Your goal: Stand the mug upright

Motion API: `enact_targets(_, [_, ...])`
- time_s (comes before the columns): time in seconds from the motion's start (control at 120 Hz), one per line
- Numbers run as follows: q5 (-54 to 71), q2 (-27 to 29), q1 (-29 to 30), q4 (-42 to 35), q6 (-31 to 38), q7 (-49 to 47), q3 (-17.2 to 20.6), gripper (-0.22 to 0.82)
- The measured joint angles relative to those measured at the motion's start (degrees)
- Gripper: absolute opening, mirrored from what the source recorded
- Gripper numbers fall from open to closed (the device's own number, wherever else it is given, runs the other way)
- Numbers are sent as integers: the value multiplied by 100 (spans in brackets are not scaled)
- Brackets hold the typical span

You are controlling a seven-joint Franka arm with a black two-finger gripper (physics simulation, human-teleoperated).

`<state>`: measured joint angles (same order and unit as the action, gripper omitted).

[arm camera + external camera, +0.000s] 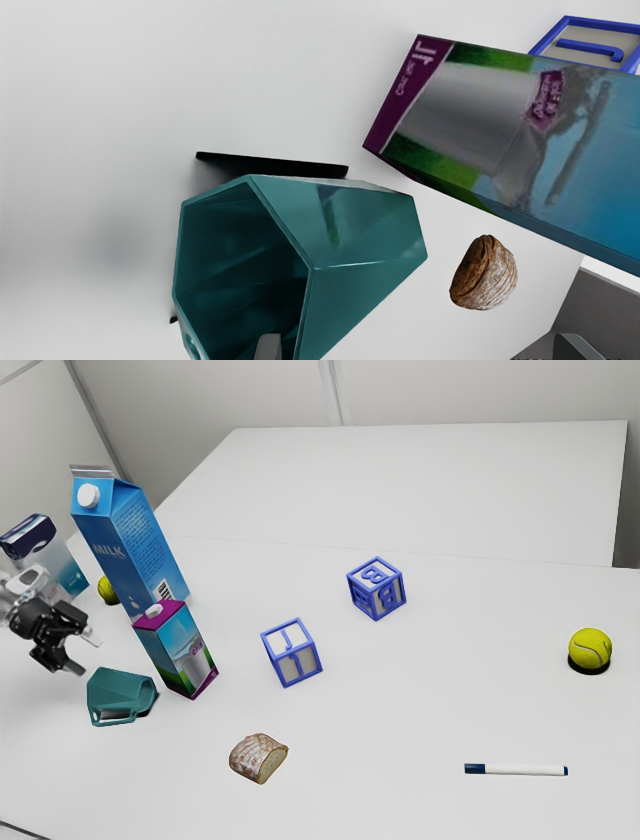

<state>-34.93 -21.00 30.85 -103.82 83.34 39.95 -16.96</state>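
Exterior view: mug (122,695)'s lying on its side just beside the small carton (178,650), gripper (84,652) near it, jaws wide open, nothing held. Wrist view: one fingertip (268,347) overlaps the mug's mouth, can't tell if it's inside.

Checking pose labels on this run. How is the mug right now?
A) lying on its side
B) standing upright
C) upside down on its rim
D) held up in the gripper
A: the mug is tipped over, its open mouth facing sideways, away from the small purple-topped carton.
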Motion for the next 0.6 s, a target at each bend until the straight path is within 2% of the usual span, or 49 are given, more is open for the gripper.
enact_targets(0.342, [-189, -346, 144, -1, 79, 659, 2, 59])
enact_targets(0.6, [-445, -197, 99, -540, 286, 931, 158, 58])
